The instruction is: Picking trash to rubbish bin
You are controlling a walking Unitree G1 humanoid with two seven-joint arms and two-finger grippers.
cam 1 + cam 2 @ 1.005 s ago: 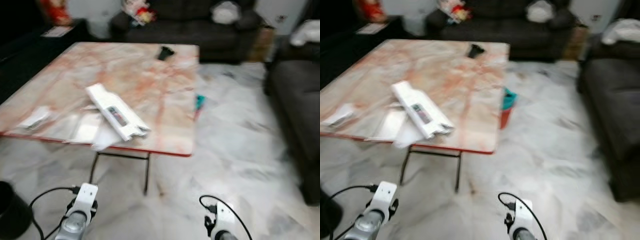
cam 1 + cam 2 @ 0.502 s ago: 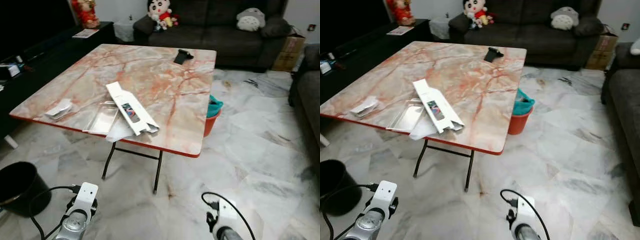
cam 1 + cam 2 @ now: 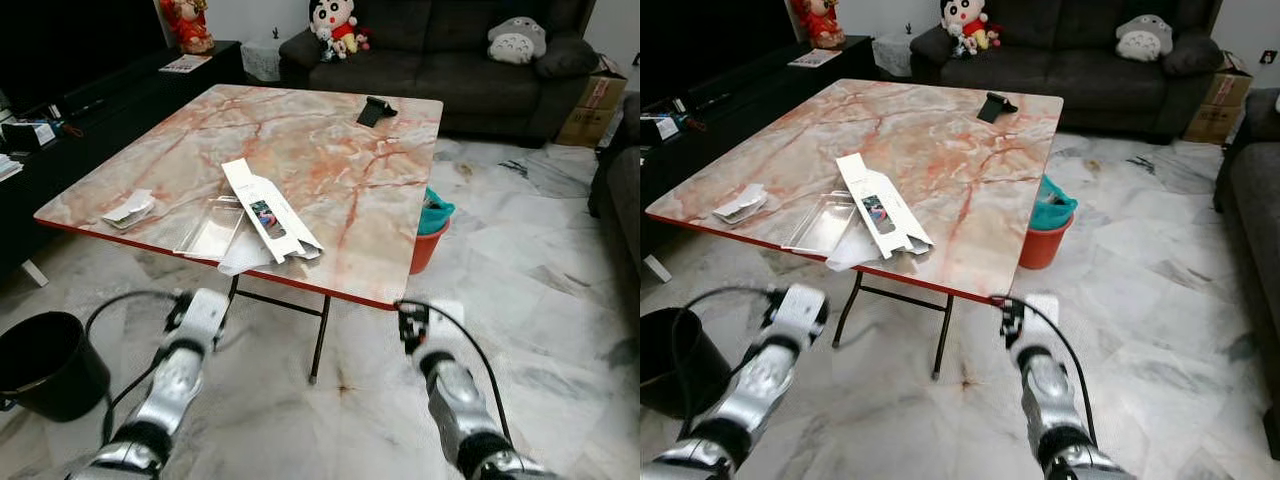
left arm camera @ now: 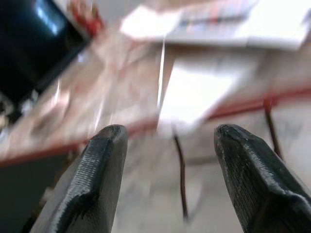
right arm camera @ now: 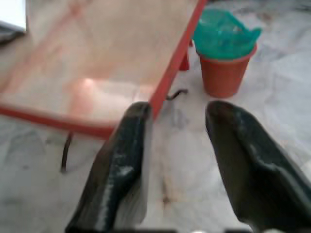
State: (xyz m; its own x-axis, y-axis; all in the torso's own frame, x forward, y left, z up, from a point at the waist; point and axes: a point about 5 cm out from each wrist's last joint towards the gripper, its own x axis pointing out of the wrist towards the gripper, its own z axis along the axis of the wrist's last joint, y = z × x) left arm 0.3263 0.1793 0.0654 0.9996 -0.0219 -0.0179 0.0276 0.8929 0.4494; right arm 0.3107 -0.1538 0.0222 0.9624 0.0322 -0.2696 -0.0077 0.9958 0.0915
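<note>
you are facing a marble table [image 3: 330,150] with both arms reaching toward its near edge, left gripper [image 4: 165,145] and right gripper [image 5: 177,121] both spread apart, holding nothing. the trash, a white carton [image 3: 270,212], is lying near that edge; the black bin [image 3: 45,362] is standing on the floor at your left.

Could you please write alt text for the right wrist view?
The right gripper is open and empty, hanging above the pale marble floor beside the red-edged table. Beyond it stands an orange bin lined with a green bag.
</note>
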